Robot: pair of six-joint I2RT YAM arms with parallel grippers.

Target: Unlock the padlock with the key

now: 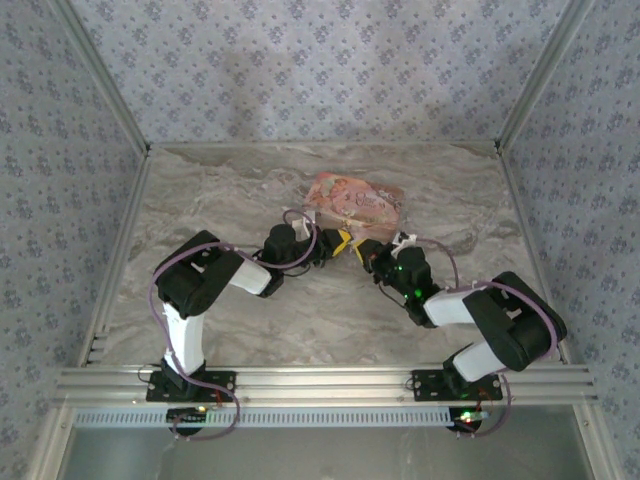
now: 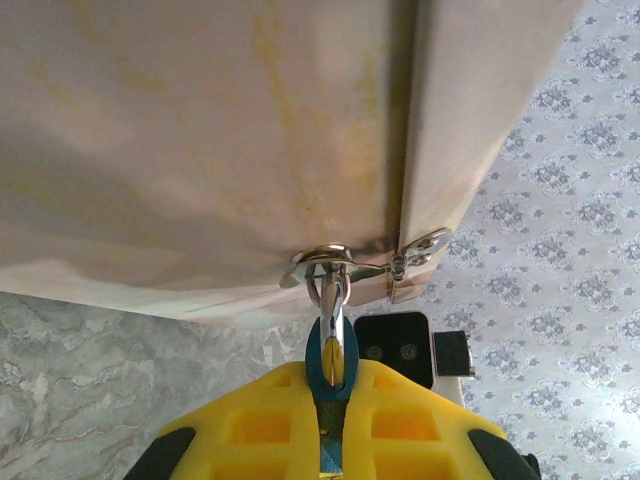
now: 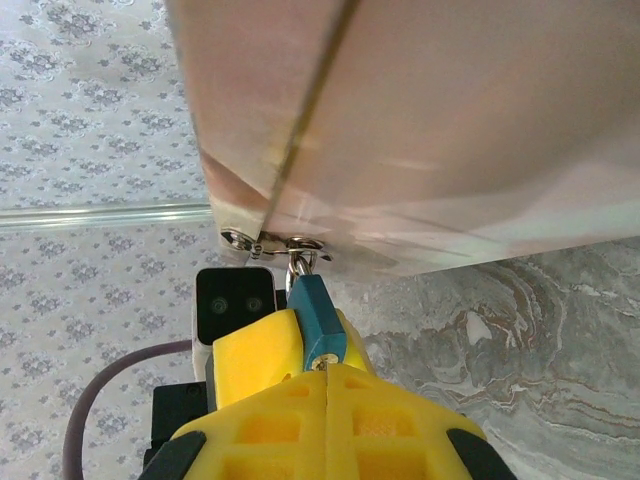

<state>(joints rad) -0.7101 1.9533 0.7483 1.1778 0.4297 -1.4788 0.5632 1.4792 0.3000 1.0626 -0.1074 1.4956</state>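
My left gripper (image 2: 333, 400) is closed on the padlock (image 2: 318, 362). The blue body sits pinched between my two yellow fingers, and its silvery shackle points straight ahead of the tips. The shackle goes through a metal ring (image 2: 320, 262) at the edge of the pink box (image 2: 200, 150), so the box stands just in front of these jaws.

My right gripper (image 3: 326, 385) has its fingers pressed almost together. I cannot make out the key between them. From these jaws the padlock lies directly ahead, touching or almost touching the tips. Its long axis runs away from me and leans a little to the left. The bottom end of the lock faces my tips. I judge the coming move needs the right jaws kept in line with this axis, while the left arm holds the body firm.
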